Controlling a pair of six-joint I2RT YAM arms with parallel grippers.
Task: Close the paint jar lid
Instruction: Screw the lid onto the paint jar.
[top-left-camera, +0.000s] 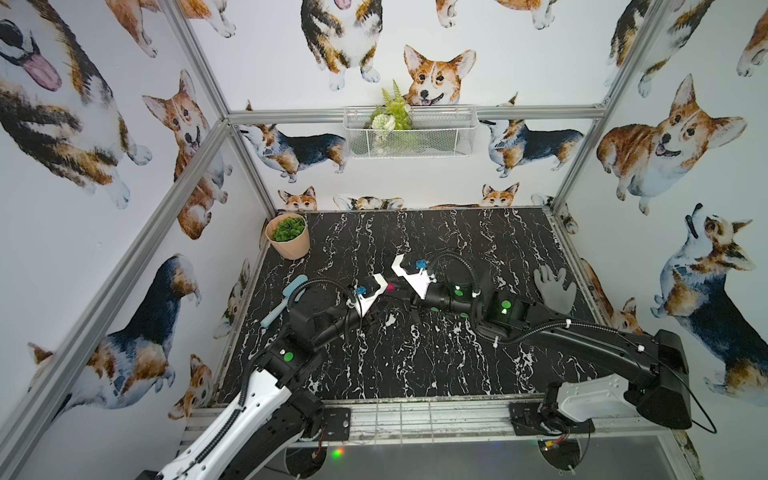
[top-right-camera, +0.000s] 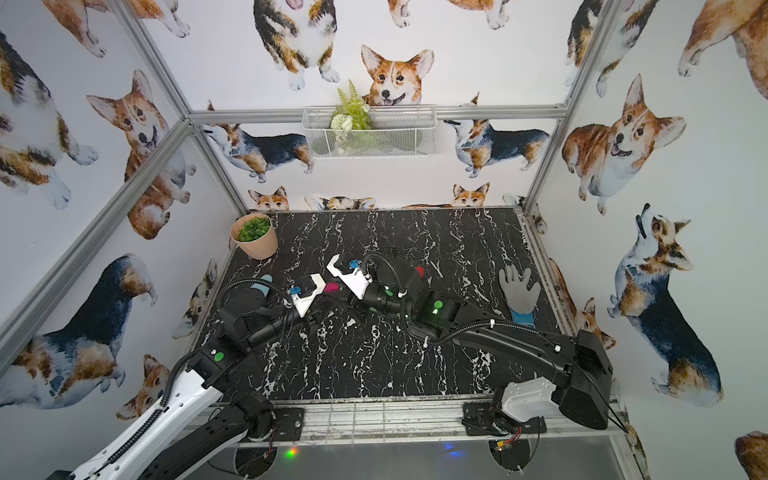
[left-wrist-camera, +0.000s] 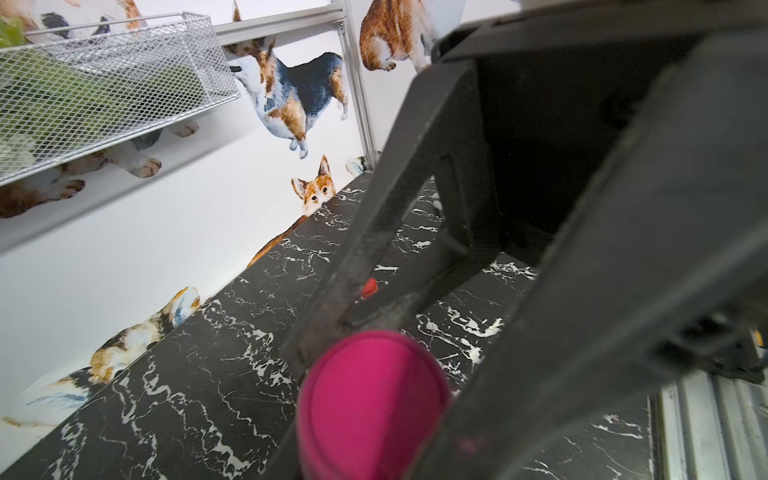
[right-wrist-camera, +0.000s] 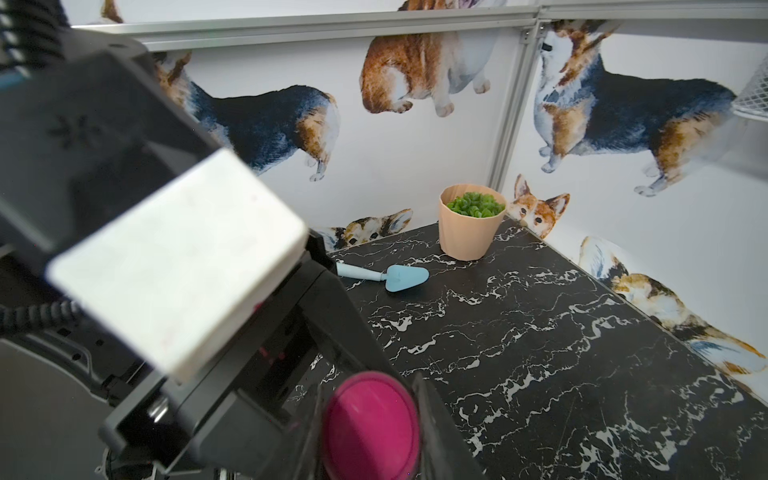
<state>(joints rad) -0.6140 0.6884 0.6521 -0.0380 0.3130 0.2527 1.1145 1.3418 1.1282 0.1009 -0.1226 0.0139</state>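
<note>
Above the middle of the bench (top-left-camera: 415, 365), the pink paint jar (top-left-camera: 390, 286) hangs between both arms. The left fingers (left-wrist-camera: 365, 249) pinch one end and the right fingers (right-wrist-camera: 440, 440) the other. Its visible surfaces are plain pink. A red cap (left-wrist-camera: 369, 287) lies behind.

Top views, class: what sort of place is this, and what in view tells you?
Probably a robot test booth: an aluminium frame with corgi-print walls boxes in a marble-pattern table, with the left arm and right arm mounted at its front.

Bright even light, warped edges, paint jar (left-wrist-camera: 370, 407) blurred
</note>
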